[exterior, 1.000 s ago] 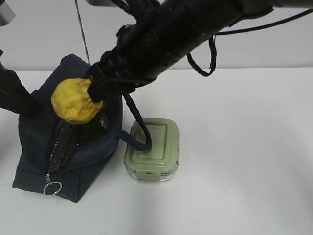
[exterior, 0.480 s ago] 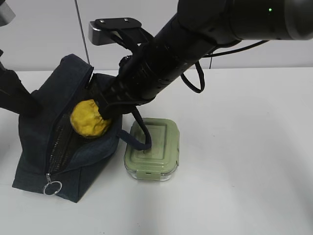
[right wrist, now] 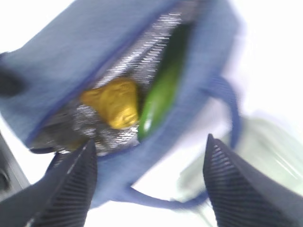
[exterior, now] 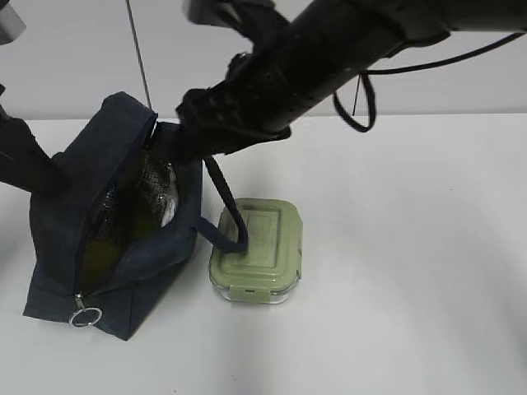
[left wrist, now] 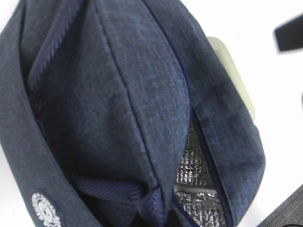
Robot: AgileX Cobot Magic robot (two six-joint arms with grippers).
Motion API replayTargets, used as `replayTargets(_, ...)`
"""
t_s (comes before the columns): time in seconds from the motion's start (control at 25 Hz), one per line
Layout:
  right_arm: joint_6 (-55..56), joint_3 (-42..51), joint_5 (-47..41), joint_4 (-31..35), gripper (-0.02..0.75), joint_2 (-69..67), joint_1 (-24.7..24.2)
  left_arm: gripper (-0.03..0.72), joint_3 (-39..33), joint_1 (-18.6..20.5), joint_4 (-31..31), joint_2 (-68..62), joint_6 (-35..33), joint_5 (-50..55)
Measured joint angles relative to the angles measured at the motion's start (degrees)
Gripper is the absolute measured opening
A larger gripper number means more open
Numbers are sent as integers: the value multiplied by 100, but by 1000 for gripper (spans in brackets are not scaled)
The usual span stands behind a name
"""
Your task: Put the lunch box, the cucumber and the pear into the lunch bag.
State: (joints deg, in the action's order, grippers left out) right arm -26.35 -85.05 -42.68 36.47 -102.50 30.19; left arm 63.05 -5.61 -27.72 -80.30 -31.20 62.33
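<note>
The navy lunch bag (exterior: 62, 206) stands open at the left, its silver lining showing. In the right wrist view the yellow pear (right wrist: 113, 101) and the green cucumber (right wrist: 163, 90) lie inside the bag (right wrist: 71, 56). My right gripper (right wrist: 149, 142) hangs open and empty just above the bag's mouth; in the exterior view its arm (exterior: 272, 74) hides the jaws. The lunch box (exterior: 257, 251) with its sage-green lid sits on the table right of the bag, the bag's strap (exterior: 235, 226) lying across it. My left gripper is shut on the bag's fabric (left wrist: 118, 94) at the left edge; its fingers are hidden.
A metal ring pull (exterior: 85, 317) hangs at the bag's near end. The white table (exterior: 412, 271) stretches to the right of the lunch box. The left arm (exterior: 25, 164) leans in from the left edge. The lunch box's edge (left wrist: 232, 71) shows beyond the bag.
My right gripper carried the pear down into the bag, opened and let it go, then lifted away. The left arm has stayed put.
</note>
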Motion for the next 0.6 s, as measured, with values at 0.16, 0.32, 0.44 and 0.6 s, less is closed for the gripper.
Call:
replayTargets(0.16, 622, 394, -309, 11, 538, 39, -784, 4, 0, 0, -5, 0, 0, 6)
replayTargets(0.32, 786, 915, -418, 572, 537, 39, -1444, 4, 0, 0, -5, 0, 0, 6)
replayTargets(0.44, 678, 1257, -465, 1016, 538, -92, -1665, 4, 0, 0, -5, 0, 0, -1)
replayTargets(0.6, 350, 1397, -482, 1736, 538, -403, -1665, 4, 0, 0, 0, 0, 0, -1)
